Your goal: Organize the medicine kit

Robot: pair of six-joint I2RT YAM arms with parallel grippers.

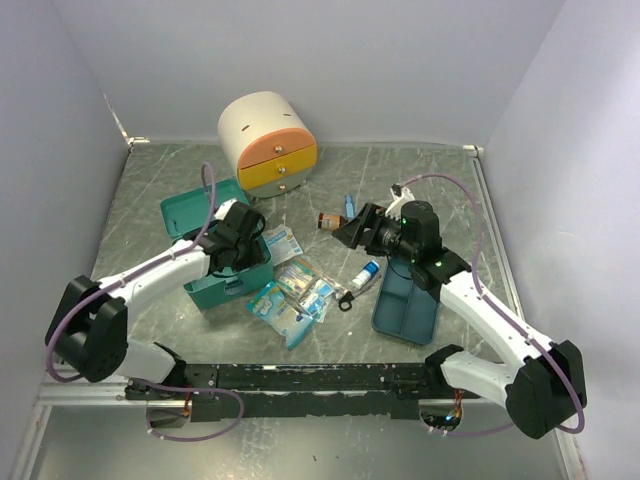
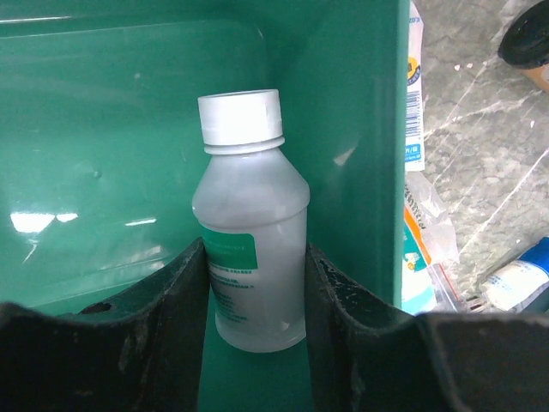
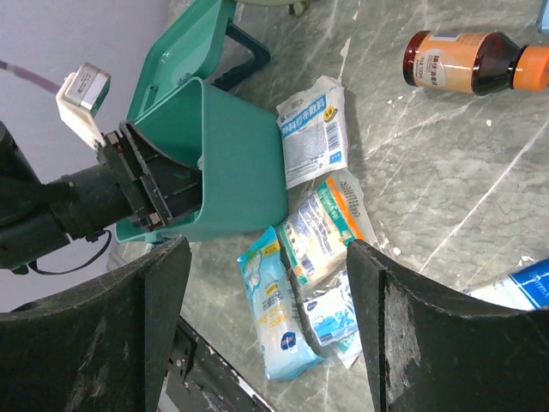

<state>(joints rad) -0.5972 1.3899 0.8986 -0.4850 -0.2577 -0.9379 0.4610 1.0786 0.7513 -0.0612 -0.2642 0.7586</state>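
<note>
My left pincer [image 2: 253, 257] reaches down into the medicine kit [image 1: 228, 285] and pinches a translucent plastic bottle [image 2: 249, 189]. 1 black finger [image 2: 184, 292] presses each side of the bottle's lower half. The bottle stands upright in the wrist view, its white screw cap [image 2: 240, 116] at the top and a green-edged label on its front. It sits close to the kit's inner wall at the right of that frame.

The kit is teal-green and sits left of centre in the top view. Its lid [image 1: 190, 212] is swung open toward the upper left.

My right pincer [image 3: 268, 257] is spread wide and holds nothing. It hangs above the grey marbled table [image 1: 150, 200], right of centre in the top view. Between its 2 fingers the right wrist view shows loose packets lying just beside the kit. There is a blue-and-white sachet [image 3: 313, 129], an orange-and-white packet [image 3: 322, 227] and light-blue packets [image 3: 279, 309], which overlap.

An amber bottle with an orange cap [image 3: 455, 62] lies on its side at the upper right of that frame. A white tube with a blue cap [image 1: 366, 273] lies near the centre of the top view, just beside a dark-blue divided tray [image 1: 405, 305]. A cream cabinet with orange and yellow drawers [image 1: 267, 140] stands at the top of the top view.
</note>
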